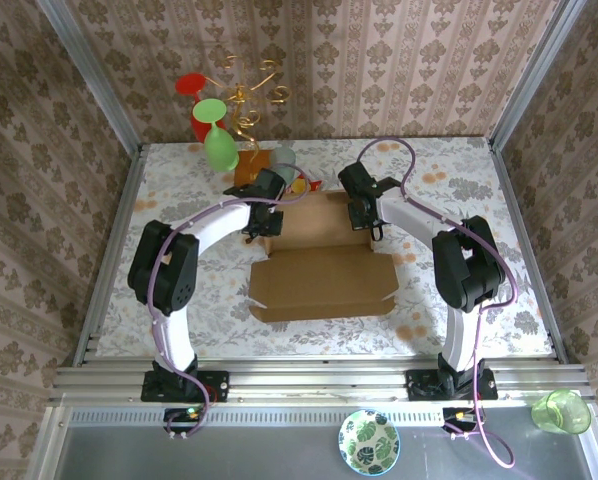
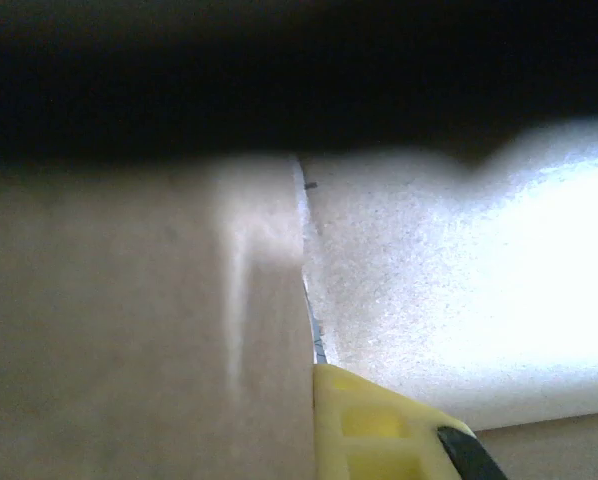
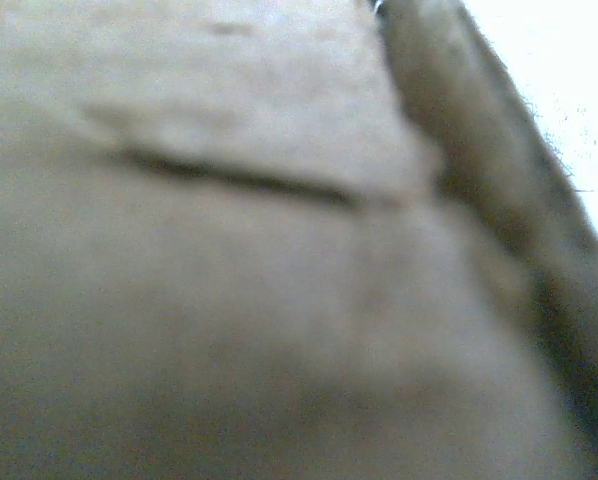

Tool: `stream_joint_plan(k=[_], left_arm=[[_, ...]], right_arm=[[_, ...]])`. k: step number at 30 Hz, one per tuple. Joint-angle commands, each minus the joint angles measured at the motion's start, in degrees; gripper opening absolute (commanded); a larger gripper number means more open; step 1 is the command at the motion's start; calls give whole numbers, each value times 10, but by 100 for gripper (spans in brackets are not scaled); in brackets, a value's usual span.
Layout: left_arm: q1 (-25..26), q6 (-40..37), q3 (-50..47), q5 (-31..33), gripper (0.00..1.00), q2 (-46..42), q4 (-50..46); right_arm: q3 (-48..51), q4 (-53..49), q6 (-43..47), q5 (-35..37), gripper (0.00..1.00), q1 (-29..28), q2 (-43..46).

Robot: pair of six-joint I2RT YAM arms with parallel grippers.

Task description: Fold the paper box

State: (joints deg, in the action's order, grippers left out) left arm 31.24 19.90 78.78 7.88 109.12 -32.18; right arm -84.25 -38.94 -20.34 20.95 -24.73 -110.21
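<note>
Both arms at the far corners of a half-formed box.
The left gripper point(image 1: 260, 222) has its jaws closed at the far-left wall of the paper box point(image 1: 324, 280), which lies mid-tabletop point(image 1: 459, 180). The right gripper point(image 1: 365, 222) has its jaws closed at the far-right corner. Uneven pulls could skew creases or drag the sheet.

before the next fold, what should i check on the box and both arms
1. Left jaws shut at the far left corner of the paper box: ok.
2. Right jaws shut at its far right wall: ok.
3. Cardboard actually pinched by either: cannot tell, wrist views too close and blurred.
4. Near panel folded up: not ok, it lies flat on the table.
5. Wooden block apart from the box: cannot tell, the left arm covers the gap.
</note>
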Motion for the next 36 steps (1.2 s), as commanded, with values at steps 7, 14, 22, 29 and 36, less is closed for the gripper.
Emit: stream_joint_plan(k=[7,14,22,29,36], left_arm=[[25,-4,21,122,0,36,-74],[32,-2,28,113,22,26,-72],[35,59,207,14,58,-36,-186],[24,215,235,-38,51,-129,-222],[86,395,223,-17,48,-170,-398]], right_arm=[[-35,-53,-66,27,0,2,-11],[-38,-62,-87,16,0,3,-12],[-30,-76,-107,-10,0,14,-4],[13,-89,-188,-71,0,69,30],[57,-125,-298,-112,0,122,65]])
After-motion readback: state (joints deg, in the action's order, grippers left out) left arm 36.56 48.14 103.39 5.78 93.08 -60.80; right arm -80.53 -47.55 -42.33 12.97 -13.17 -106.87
